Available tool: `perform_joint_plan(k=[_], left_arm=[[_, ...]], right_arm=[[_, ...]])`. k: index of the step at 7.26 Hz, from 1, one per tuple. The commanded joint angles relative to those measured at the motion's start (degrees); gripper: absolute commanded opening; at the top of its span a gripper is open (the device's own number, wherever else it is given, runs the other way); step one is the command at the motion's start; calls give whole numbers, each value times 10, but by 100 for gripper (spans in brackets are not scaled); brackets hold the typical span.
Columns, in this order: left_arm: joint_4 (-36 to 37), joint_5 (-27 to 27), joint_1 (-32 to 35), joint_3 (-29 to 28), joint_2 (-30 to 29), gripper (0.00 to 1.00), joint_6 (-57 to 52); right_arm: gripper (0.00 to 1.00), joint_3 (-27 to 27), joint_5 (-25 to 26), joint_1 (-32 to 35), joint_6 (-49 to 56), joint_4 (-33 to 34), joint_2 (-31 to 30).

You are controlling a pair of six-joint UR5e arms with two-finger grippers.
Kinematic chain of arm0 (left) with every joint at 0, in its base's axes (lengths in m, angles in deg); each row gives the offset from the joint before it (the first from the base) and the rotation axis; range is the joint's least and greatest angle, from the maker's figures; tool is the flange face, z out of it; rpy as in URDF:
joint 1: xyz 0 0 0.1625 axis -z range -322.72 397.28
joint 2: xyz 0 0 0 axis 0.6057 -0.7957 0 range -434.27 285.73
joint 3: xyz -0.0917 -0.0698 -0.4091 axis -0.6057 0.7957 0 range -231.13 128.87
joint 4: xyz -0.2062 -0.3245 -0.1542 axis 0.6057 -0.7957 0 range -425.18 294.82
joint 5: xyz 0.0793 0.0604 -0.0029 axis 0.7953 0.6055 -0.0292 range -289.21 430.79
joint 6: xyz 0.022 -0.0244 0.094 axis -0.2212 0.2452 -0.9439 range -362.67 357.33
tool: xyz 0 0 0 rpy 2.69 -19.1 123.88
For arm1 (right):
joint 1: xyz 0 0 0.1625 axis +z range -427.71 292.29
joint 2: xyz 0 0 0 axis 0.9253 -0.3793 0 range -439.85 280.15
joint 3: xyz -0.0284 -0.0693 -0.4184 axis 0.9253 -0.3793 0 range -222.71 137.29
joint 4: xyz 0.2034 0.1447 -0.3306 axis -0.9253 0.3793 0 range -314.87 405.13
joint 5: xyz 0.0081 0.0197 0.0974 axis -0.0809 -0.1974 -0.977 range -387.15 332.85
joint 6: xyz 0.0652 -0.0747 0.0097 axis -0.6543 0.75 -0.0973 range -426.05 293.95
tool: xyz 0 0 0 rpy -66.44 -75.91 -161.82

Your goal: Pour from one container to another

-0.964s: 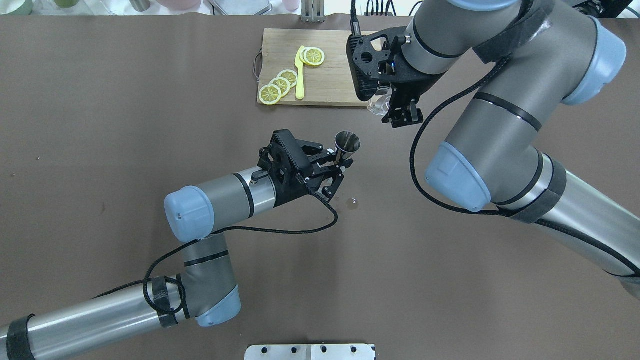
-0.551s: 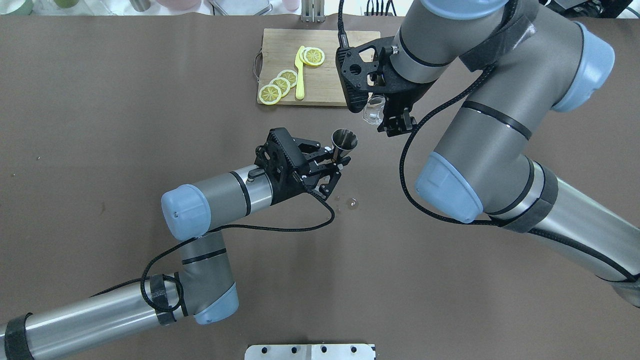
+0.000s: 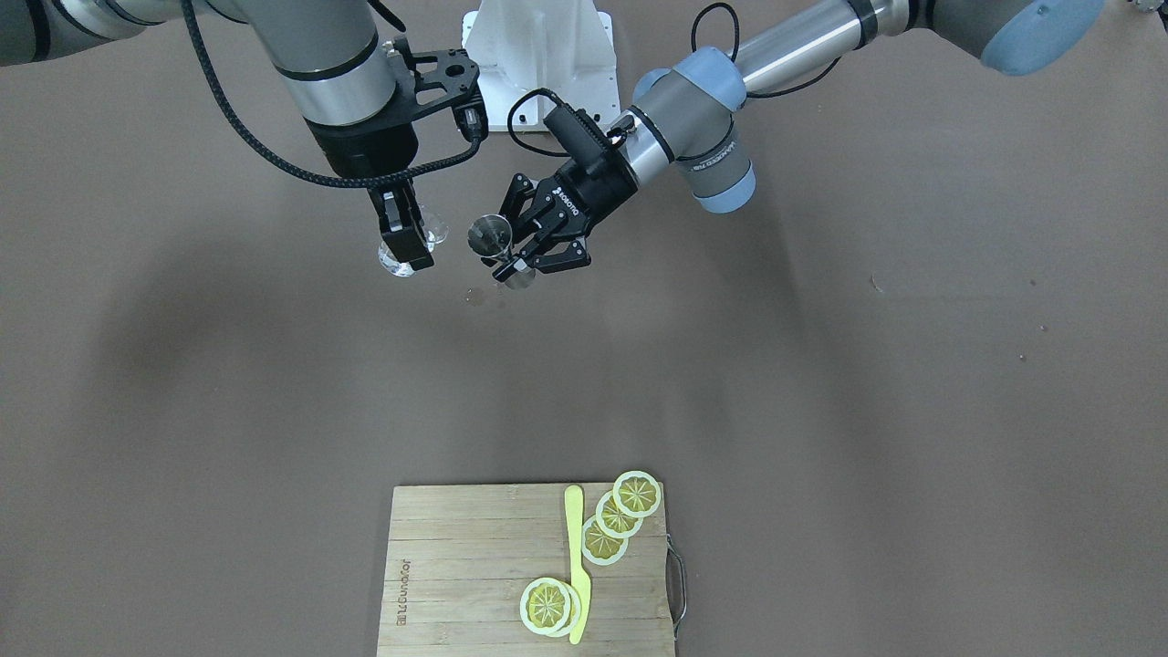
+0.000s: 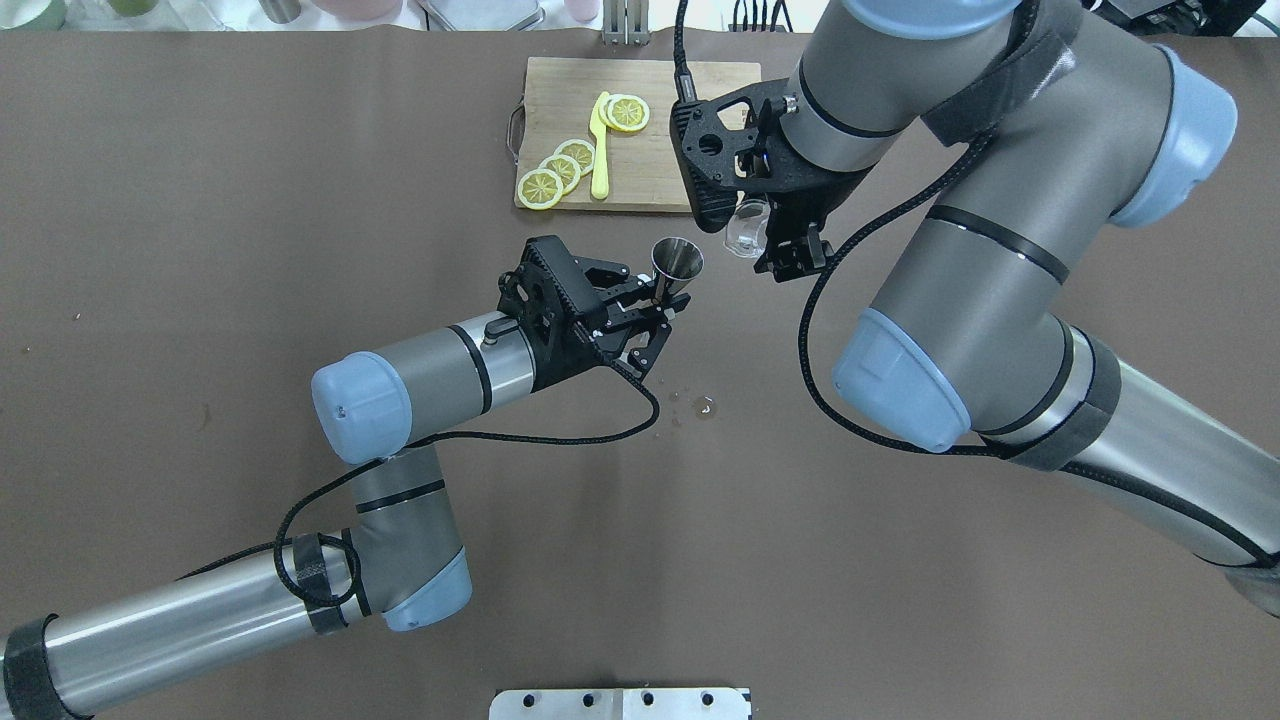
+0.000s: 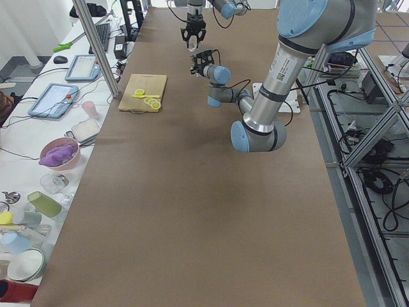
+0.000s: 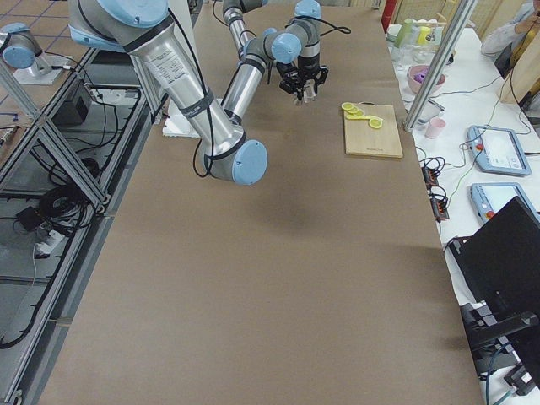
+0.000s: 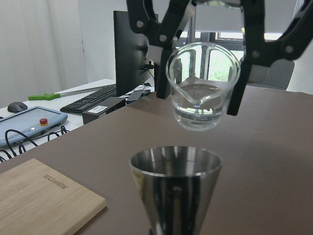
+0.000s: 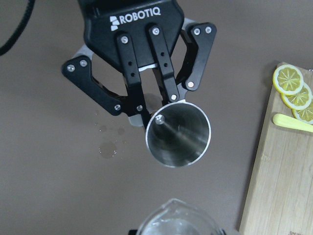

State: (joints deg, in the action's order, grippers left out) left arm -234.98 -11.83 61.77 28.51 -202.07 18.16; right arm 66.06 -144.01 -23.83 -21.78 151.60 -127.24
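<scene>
**Left end effector** (image 4: 663,303): closed on the narrow waist of the steel jigger (image 4: 677,262). The jigger stands upright between the fingertips, clear of the counter (image 4: 200,300). It is an hourglass of two polished grey cones. The upper cone opens upward, and in the right wrist view its round rim and bright inner wall show.

**Right end effector** (image 4: 768,243): points downward and is closed on the clear glass cup (image 4: 745,228). The fingers (image 7: 248,44) press on opposite sides of the cup wall.

**Glass cup**: small and transparent, with a little V-shaped pouring lip that faces the left end effector. A shallow layer of clear liquid lies in the bottom. The cup hangs close to upright. Seen from the left end effector, it is just beyond and above the jigger's rim and does not touch it.

**Counter below the left end effector**: a few clear droplets (image 4: 705,405) lie on the brown surface.

**Beyond the right end effector**: a wooden cutting board (image 4: 650,170) carries lemon slices (image 4: 560,170) and a yellow knife (image 4: 600,150).
</scene>
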Motion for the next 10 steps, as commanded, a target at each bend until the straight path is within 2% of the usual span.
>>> perform_joint_plan(k=[1,10], left_arm=[[0,0,0,0,0,0,0],[-1,0,-1,-1,0,0,-1]], right_arm=[[0,1,-2,-2,-1,3,0],[0,-17,15,-22,-1,32,41]])
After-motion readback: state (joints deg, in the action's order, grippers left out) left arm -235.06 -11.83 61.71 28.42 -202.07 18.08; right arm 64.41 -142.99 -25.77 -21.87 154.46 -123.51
